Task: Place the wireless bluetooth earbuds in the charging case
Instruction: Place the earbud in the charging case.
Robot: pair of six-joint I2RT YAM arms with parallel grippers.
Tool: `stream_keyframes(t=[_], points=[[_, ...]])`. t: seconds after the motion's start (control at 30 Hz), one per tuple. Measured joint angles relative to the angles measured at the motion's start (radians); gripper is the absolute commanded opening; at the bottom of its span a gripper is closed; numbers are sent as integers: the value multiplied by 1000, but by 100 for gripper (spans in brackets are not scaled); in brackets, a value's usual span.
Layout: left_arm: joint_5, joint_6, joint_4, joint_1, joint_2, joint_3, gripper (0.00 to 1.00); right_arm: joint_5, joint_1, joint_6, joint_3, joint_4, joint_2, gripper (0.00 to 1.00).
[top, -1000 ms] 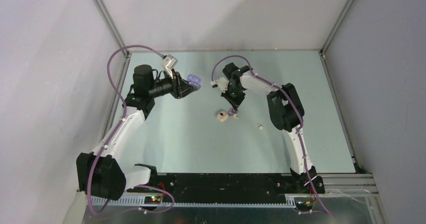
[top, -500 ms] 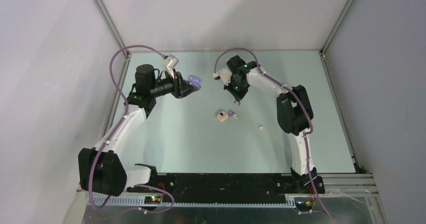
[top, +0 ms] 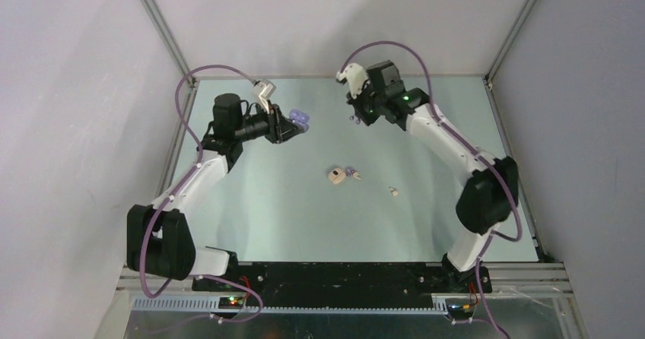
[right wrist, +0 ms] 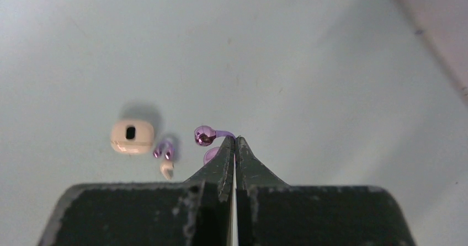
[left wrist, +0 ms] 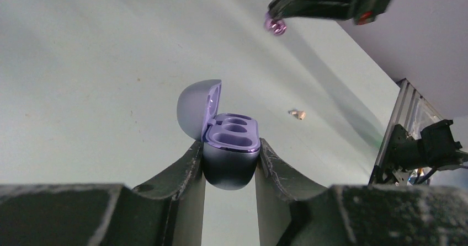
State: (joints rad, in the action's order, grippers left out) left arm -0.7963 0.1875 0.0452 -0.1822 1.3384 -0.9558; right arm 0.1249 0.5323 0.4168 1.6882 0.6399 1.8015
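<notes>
Overhead, the left gripper holds the open lavender charging case over the far-left part of the table. The right gripper, low beside the cream case a second ago, now hangs near the far edge, well apart from the left. Left wrist view: the jaws clamp the charging case, lid tipped back and both wells bare, with a lavender earbud pinched at the right gripper's tip above. Right wrist view: the jaws are pressed together on that earbud's stem, while the cream case, a second lavender earbud and a white bud lie close together on the table below.
</notes>
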Motion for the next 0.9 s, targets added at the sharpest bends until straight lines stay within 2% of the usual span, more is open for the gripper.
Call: stream_keyframes(t=[0.2,0.33,0.53,0.9], points=[[65,41,72,-40,30,-57,0,22,4,-101,-161,-298,-243,0],[98,61,161,-58,30,-68,0,-14,48,-146,-271,-526,-372,0],[142,47,237,-101,15,-68,0,-64,108,-172,-311,-747,-397,0],[291,-152,245,-219,-138,-66,0,-105,205,-21,-416,-965,-402,0]])
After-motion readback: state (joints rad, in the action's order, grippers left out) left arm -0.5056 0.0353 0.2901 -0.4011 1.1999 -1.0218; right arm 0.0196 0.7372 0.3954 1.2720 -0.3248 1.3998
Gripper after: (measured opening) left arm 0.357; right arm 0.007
